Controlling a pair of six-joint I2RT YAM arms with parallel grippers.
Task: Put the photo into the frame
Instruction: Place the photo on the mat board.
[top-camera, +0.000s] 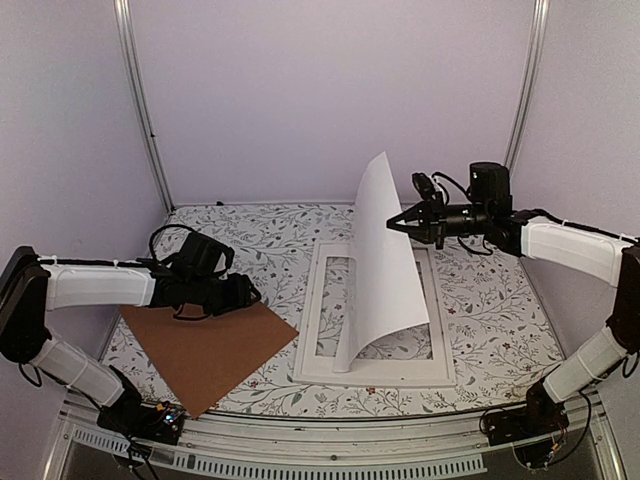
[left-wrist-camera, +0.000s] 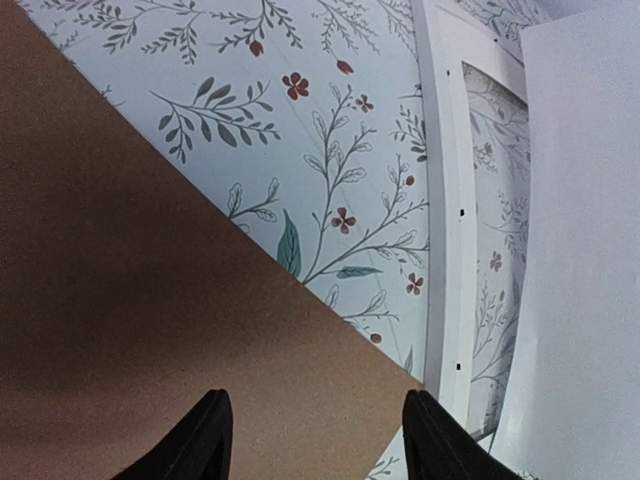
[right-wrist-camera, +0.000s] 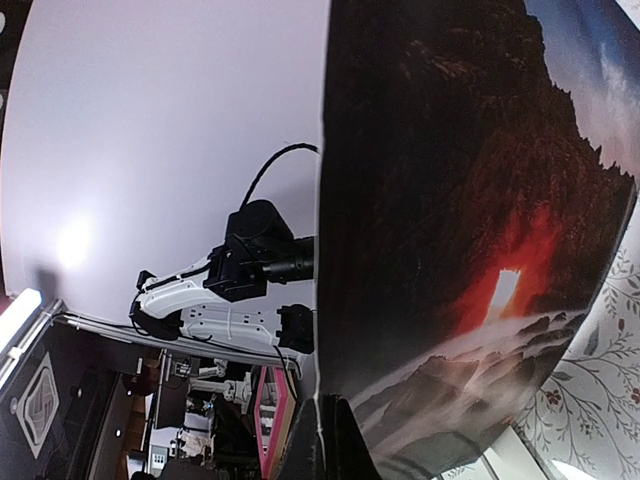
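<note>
My left gripper (left-wrist-camera: 320, 445) hangs over the brown backing board (top-camera: 205, 345), just left of the frame (top-camera: 375, 375), fingers spread fairly wide, nothing in them. Over the frame, my right gripper (top-camera: 397, 226) pinches the photo (top-camera: 385, 260) by its top edge. The sheet stands curled, bottom edge resting inside the frame.
</note>
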